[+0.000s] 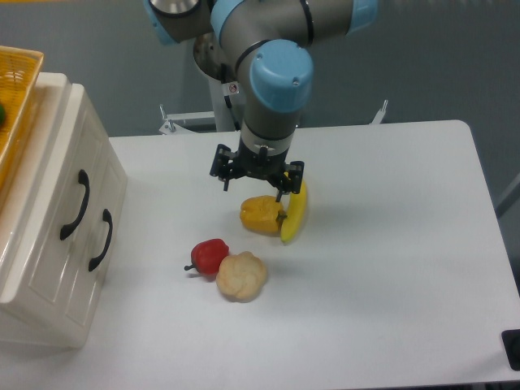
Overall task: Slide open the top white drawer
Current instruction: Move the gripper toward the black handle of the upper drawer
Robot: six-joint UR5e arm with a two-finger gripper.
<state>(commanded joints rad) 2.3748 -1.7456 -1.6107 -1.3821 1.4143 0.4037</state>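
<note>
**Drawer lay well off to the gripper's image-left, and shut**

Drawer (61, 191) of the task, the upper one, sat in the front of the cream chest (49, 268) at the table's (390, 268) image-left edge. It looked fully closed, its face flush with the lower drawer (81, 244). Its curved black handle (75, 205) ran roughly up and down the sloping front, with the lower handle (101, 239) just beside it, toward the camera.

Taking the chest as the mark, the arm (272, 81) stood far to its image-right, over mid-table. The gripper (256, 180) hung there pointing down, fingers spread wide and holding nothing. It hovered high above the table, near a yellow pepper (262, 214) and the banana (295, 215) touching it. A red pepper (210, 256) and a pale bun-like piece (241, 276) lay between that pair and the chest, nearer the camera.

By my judgement the reach must run image-left toward the upper handle, and the pull must come back out along the drawer's slide, away from the chest front. Picking the wrong handle was the risk, since the two sat close.
</note>
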